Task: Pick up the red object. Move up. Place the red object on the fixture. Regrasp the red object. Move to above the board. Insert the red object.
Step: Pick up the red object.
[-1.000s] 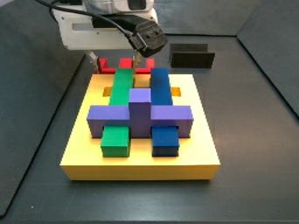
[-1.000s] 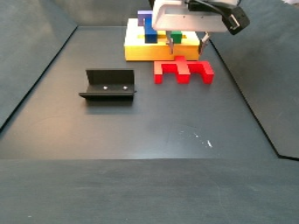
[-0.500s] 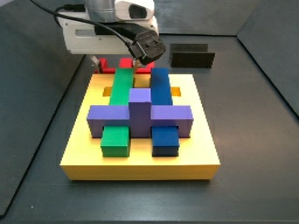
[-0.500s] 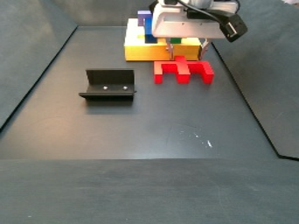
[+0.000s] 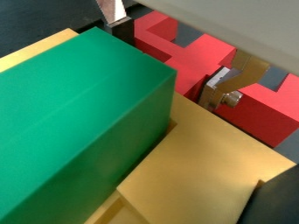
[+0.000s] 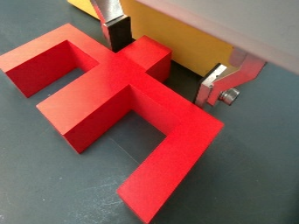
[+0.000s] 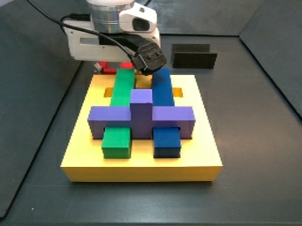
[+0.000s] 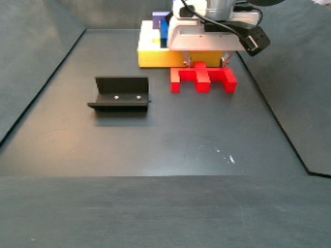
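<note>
- The red object (image 6: 117, 96) lies flat on the dark floor just beside the end of the board (image 7: 141, 163); we see it in a side view (image 8: 204, 79) between the board and the open floor.
- The gripper (image 6: 163, 63) sits low over the red object, its fingers (image 6: 114, 31) spread apart on either side of the middle prong, not yet clamped.
- In a wrist view we see the green block (image 5: 82, 122) on the yellow board, close to the red object (image 5: 193, 57).
- The fixture (image 8: 119, 94) stands well apart from the red object.
</note>
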